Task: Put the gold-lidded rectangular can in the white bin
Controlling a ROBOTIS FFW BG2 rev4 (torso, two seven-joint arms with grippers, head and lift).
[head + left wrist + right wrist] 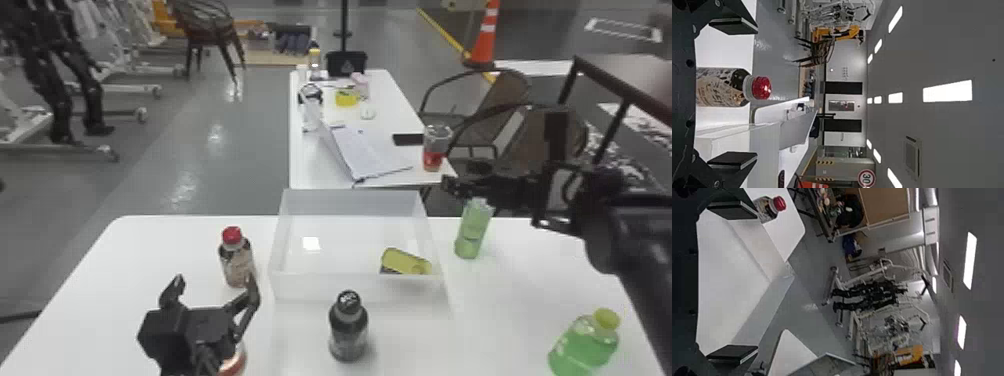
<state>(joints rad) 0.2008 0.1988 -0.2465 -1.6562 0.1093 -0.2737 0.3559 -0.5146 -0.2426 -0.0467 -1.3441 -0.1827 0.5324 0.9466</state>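
On the white table (525,300), the head view had the gold-lidded rectangular can (406,261) already inside the white bin (357,287), down by its near right corner, so I'd call the job basically done. That corner is on the right arm's (625,245) side, which would make it the lazy, easy reach. The arm hung off to the right, above the green can (472,230), probably to keep clear of the rim. Left gripper (215,284) sat spread and holding nothing, just short of the red-capped bottle (237,262); my guess is it was simply parked, since this was no job for it. The dark bottle (348,327) stood in front of the bin, seemingly just clutter. Left wrist view: same story, pads well apart, that bottle lined up between them but not gripped. Right wrist view: right gripper (744,282) had its fingers wide apart too, nothing in them, bin beyond, which fits a finished drop-off. All I'd want next is backing off without bumping the green can.
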